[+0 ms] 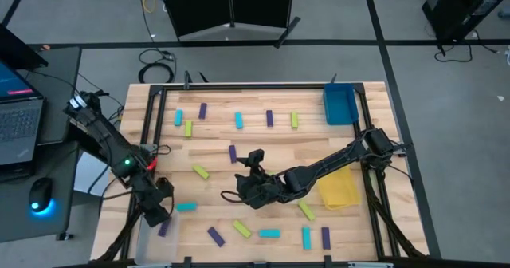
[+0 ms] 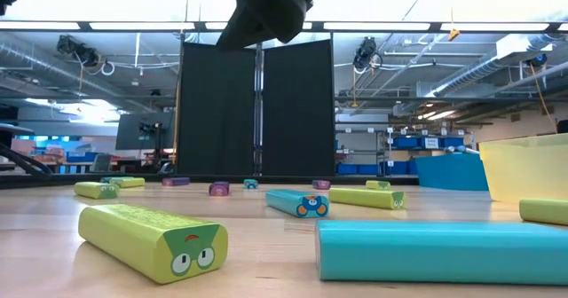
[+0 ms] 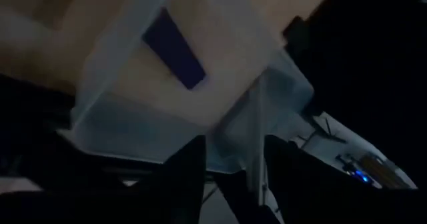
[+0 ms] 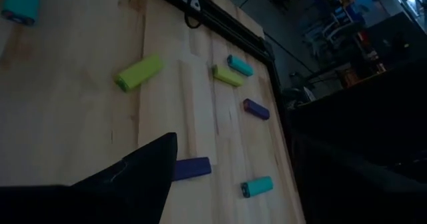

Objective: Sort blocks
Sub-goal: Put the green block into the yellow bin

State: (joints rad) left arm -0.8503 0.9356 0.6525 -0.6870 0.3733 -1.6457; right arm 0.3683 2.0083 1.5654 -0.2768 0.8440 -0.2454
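Purple, cyan and yellow-green blocks [image 1: 238, 120] lie flat, scattered singly across the wooden tabletop at varied angles. One purple block [image 3: 174, 49] lies inside what seems to be a clear tray. A yellow-green block [image 2: 153, 238] shows cartoon eyes on its end.

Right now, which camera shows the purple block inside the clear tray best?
The left wrist view: the purple block lies in the clear tray, fully visible. The high view shows it partly hidden beside the left arm. The other views miss it.
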